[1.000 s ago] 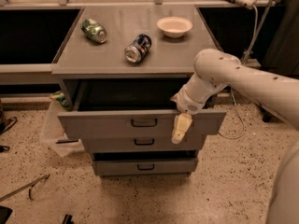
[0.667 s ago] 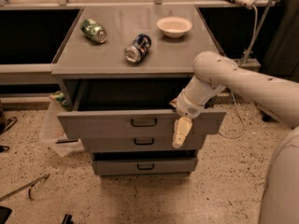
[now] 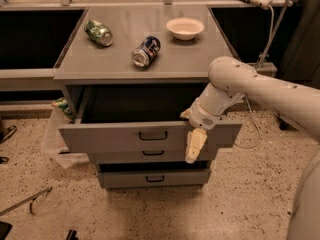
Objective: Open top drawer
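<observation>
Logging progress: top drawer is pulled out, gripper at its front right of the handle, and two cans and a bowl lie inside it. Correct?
No. The camera view shows the green can, blue can and bowl on the cabinet top, not in the top drawer. The gripper is indeed at its front, right of the handle.

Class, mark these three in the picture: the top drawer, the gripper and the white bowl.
top drawer point(image 3: 110, 136): camera view, left half of its front panel.
gripper point(image 3: 194, 139): camera view, pale tip hanging over the drawer's front, right side.
white bowl point(image 3: 185, 27): camera view, its bare inside.
</observation>
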Robot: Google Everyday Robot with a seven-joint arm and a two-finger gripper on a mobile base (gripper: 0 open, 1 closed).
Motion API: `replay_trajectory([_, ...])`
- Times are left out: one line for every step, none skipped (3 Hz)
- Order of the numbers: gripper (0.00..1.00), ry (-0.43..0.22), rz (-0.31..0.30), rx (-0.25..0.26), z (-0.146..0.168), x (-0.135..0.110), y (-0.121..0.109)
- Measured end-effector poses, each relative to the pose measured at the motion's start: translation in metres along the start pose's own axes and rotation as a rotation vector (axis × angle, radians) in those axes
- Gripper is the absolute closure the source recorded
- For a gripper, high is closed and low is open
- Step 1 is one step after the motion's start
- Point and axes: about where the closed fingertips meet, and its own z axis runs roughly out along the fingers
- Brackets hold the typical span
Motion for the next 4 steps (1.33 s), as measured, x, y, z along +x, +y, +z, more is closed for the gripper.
replay_trajectory([0.00, -0.037, 0.001, -0.026, -0.002, -0.002, 0.028])
replay_trajectory([0.00, -0.037, 0.001, -0.026, -0.002, -0.002, 0.028])
replay_trajectory([0.00, -0.033, 0.005, -0.045, 0.001, 0.001, 0.034])
replay_trajectory([0.00, -0.017, 0.015, -0.082, -0.006, 0.001, 0.063])
